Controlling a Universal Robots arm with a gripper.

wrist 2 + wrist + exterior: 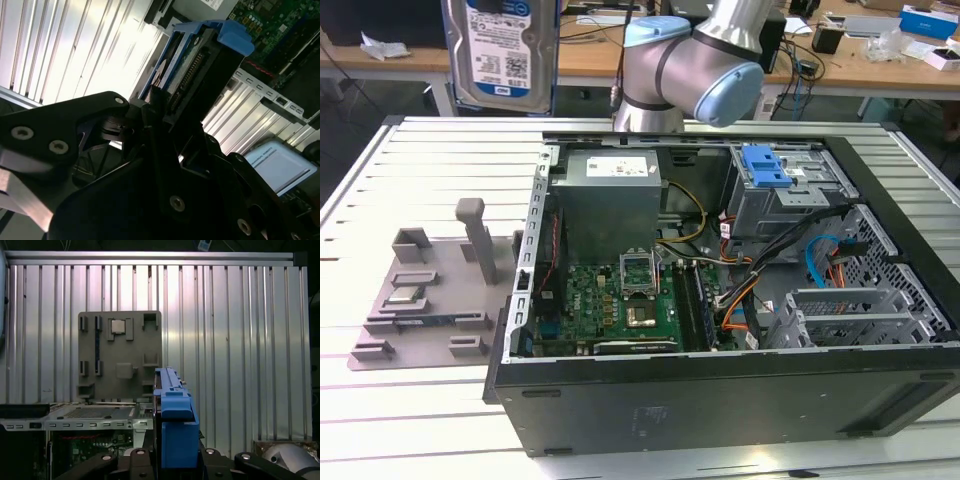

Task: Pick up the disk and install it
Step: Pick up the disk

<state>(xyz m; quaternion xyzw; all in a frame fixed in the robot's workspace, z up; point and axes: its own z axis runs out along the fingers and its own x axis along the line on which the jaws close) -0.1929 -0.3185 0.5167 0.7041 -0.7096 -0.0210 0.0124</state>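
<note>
The jaws clamp the disk [500,50] upright, long axis vertical, at eleven o'clock of the open computer case [720,400] in the exterior view.

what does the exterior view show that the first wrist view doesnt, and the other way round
Exterior view, not first wrist: the printed label on the disk, the robot arm, the blue latch inside the computer case. First wrist view, not exterior: the end effector clamped on the disk's blue rail, seen edge-on. Both: the disk, the grey plate, the slatted table, the computer case.
</note>
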